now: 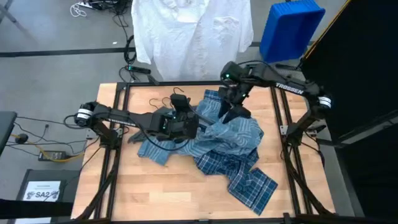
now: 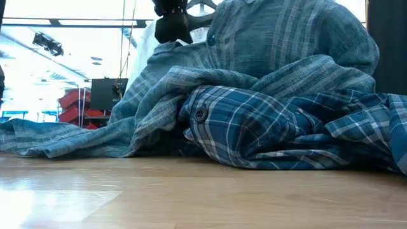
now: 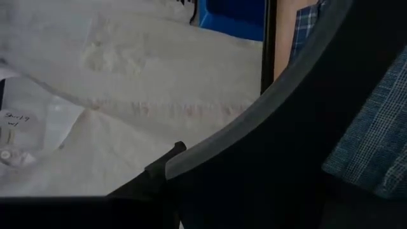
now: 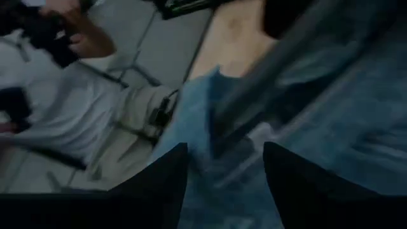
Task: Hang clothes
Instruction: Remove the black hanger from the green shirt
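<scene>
White shirt [image 1: 189,31]: hanging beyond the far edge of the worktop [image 1: 186,193], top centre of the high view; it fills most of the left wrist view behind a dark hanger
Striped blue-grey shirt [image 1: 214,137]: crumpled in the middle of the worktop, centre of the high view, partly lifted; in the low view it rises in a mound to the top of the frame
Plaid shirt [image 1: 252,183]: heaped against and partly under the striped one, trailing to the lower right of the high view; in the low view it sits centre right with a dark button showing
Hanger [image 3: 267,127]: dark grey curved bar crossing the left wrist view, touching the striped cloth
Left gripper [image 1: 177,121]: at the pile's left edge, centre of the high view; cannot tell how its fingers stand
Right gripper [image 4: 226,159]: over the pile's far side, upper centre of the high view; fingers spread above the striped cloth
Blue bin [image 1: 289,28]: upper right of the high view, off the worktop
</scene>
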Tool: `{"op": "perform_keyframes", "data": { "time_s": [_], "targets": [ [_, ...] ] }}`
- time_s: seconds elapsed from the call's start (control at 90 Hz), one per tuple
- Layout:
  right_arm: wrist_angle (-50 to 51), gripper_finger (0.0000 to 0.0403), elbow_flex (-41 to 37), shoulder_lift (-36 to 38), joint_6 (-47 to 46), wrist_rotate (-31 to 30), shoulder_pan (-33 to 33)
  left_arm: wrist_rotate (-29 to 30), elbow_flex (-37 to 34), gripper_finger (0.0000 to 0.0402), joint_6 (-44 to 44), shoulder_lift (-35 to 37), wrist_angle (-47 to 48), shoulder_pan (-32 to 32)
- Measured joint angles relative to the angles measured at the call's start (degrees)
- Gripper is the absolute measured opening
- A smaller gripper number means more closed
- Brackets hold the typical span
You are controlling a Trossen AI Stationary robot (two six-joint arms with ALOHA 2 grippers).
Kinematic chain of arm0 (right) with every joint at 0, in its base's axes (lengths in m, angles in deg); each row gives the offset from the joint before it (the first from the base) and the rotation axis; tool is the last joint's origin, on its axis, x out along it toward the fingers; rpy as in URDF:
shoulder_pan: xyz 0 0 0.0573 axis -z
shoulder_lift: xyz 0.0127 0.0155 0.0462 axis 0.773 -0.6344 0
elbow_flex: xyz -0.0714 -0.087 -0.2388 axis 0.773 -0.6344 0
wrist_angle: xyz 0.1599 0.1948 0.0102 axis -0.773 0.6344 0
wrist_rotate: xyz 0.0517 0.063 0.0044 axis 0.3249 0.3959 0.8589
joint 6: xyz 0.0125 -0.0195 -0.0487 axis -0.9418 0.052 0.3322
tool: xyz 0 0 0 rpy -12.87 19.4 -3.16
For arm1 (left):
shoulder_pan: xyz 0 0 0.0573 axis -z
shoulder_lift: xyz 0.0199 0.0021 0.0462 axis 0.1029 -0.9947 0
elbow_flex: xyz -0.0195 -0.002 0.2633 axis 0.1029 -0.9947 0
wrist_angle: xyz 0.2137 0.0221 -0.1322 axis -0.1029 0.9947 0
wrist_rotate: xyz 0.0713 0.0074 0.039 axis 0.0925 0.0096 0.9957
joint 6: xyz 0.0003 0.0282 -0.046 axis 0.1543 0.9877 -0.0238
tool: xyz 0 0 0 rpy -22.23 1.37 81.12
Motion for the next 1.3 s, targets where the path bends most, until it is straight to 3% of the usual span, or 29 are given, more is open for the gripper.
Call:
{"op": "perform_keyframes", "data": {
  "time_s": [0.311,0.5,0.633,0.911,1.3],
  "targets": [
    [9.3,0.0160,0.0,3.2,2.0,2.2,-4.6,-1.0,0.0,0.0166,0.0,0.0,0.1,0.0],
    [9.3,0.0142,0.0,6.5,-3.0,1.8,-9.9,-1.1,0.0,0.0166,-0.5,0.0,-0.1,-0.2],
    [9.2,0.0134,0.0,7.2,-7.8,-6.3,-15.6,-1.9,0.0,0.0166,-0.9,0.0,0.0,-0.8],
    [14.3,0.0123,-0.4,6.9,-16.3,-32.4,-23.8,-0.8,-0.1,0.0165,-0.5,-0.2,0.7,-1.2],
    [13.7,0.0109,-1.8,7.3,-21.9,-41.0,-27.5,4.5,0.3,0.0165,-4.3,0.0,0.6,-1.3]
  ]
}}
